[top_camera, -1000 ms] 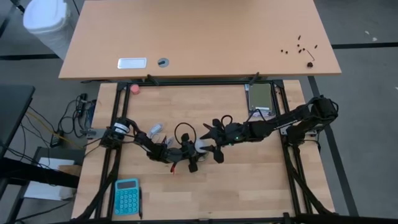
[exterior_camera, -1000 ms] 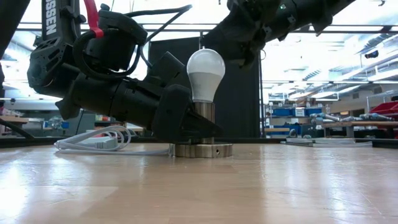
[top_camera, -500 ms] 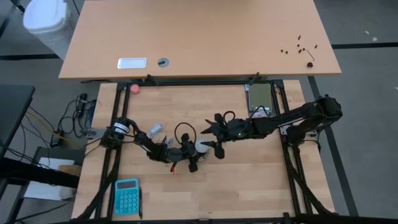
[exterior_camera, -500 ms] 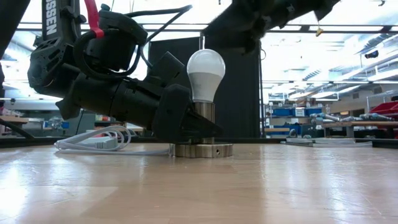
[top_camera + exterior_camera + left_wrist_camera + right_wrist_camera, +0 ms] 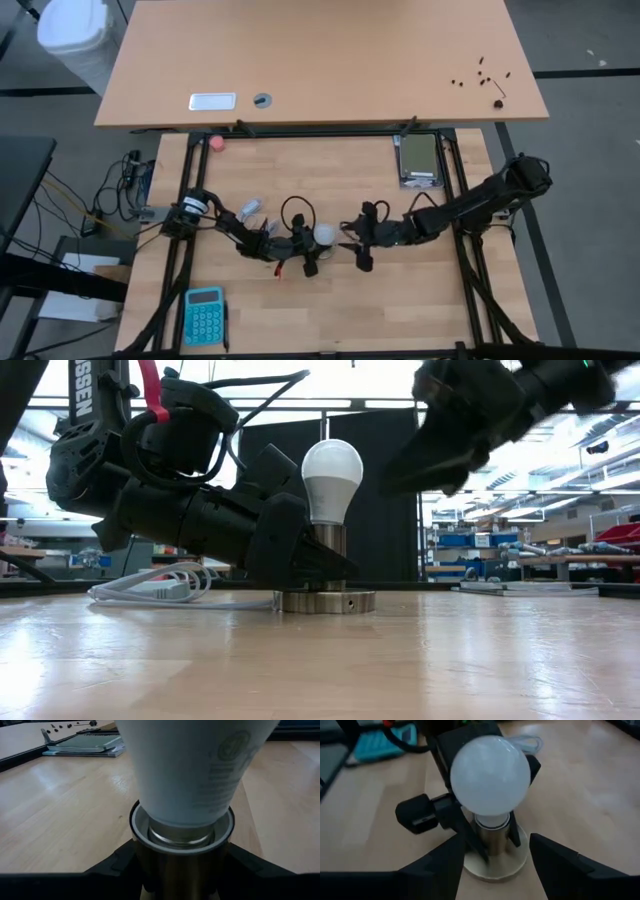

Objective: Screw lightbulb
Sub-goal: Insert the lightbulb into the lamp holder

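Left end effector (image 5: 300, 555) is gripping the socket (image 5: 324, 598); the upright lightbulb (image 5: 332, 478) is standing just ahead of the open right end effector (image 5: 362, 243)

My two arms dark and matt black, blocky jointed links, left arm (image 5: 180, 510) with white lettering up one link, a red strap and looping black cables, a white band near its base, right arm (image 5: 470, 205) slim, wedge-shaped black fingers (image 5: 560, 865)
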`<act>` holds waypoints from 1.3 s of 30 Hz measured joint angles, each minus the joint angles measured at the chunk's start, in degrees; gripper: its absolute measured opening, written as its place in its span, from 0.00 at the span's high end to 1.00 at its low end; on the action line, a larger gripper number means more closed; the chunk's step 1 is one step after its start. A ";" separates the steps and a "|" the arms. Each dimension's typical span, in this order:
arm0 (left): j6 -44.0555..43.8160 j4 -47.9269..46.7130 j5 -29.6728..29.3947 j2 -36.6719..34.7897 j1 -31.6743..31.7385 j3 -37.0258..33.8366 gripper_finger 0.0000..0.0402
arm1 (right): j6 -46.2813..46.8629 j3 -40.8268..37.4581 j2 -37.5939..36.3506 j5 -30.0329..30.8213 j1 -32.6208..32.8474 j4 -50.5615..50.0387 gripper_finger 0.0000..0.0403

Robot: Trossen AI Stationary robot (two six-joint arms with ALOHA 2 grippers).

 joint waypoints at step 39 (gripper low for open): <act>-0.48 -0.34 3.45 0.00 0.08 0.00 0.52 | -7.47 -3.09 20.63 -7.87 -5.55 40.29 0.37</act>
